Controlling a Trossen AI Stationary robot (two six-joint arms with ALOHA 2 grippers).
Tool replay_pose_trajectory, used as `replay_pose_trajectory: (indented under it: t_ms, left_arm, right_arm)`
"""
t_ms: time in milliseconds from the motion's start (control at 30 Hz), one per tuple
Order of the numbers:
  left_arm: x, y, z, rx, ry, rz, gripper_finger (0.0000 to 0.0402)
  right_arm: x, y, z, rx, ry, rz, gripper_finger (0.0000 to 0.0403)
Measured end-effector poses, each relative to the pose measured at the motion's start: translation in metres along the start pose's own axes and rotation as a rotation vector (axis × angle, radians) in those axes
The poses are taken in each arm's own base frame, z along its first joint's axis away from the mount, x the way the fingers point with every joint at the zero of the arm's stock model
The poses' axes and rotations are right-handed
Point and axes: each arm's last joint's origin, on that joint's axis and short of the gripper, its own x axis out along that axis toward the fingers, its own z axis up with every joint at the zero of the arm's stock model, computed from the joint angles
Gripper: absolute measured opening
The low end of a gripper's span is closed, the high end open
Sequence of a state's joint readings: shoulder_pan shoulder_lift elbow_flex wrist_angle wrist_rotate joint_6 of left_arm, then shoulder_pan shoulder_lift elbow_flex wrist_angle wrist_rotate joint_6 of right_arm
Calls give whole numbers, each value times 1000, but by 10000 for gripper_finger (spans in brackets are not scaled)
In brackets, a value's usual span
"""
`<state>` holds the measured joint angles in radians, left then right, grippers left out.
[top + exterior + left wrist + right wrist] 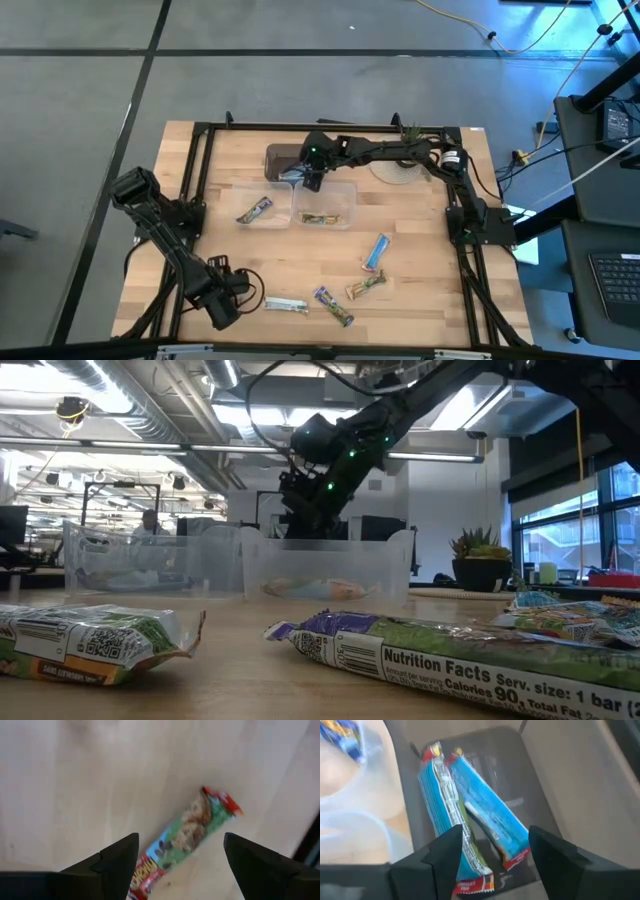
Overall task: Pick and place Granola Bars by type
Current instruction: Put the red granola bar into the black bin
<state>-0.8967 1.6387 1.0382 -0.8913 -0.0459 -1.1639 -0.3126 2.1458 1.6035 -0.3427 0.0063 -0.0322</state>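
My right gripper [313, 178] [495, 862] hovers open over the dark tray [280, 160]. Two blue-white bars [470, 815] lie in the tray, side by side, below and between the fingers. My left gripper [243, 292] [180, 865] is open near the table's near left corner. A green-tan bar [192, 832] [285, 305] lies flat on the table in front of it. One purple bar [255, 210] rests in the left clear tub and a green-tan bar [318, 218] in the right tub. On the table lie a blue bar [376, 252], a green-tan bar [365, 288] and a purple bar [333, 305] [450, 655].
Two clear tubs [150, 560] [325, 565] stand side by side mid-table, just nearer than the dark tray. A round grey disc [398, 170] with a small plant sits at the far right. A black frame [200, 180] borders the wooden table.
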Motion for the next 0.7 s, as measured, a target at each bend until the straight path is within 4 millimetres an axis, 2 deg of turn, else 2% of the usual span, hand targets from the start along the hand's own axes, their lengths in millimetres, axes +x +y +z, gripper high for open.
replay_pose_trajectory:
  t_ms: [167,333,533,700]
  left_arm:
    - [10,-2,0,1,17,32,285]
    - [28,-8,-8,20,129,59,286]
    - [50,-16,-18,77,130,151,286]
    - [50,-16,-20,79,131,151,283]
  right_arm:
    - [-26,-2,11,3,-32,-3,231]
    - [-60,-2,25,4,-100,-6,231]
    - [-91,0,35,5,-160,3,231]
    - [-124,11,40,-22,-194,39,231]
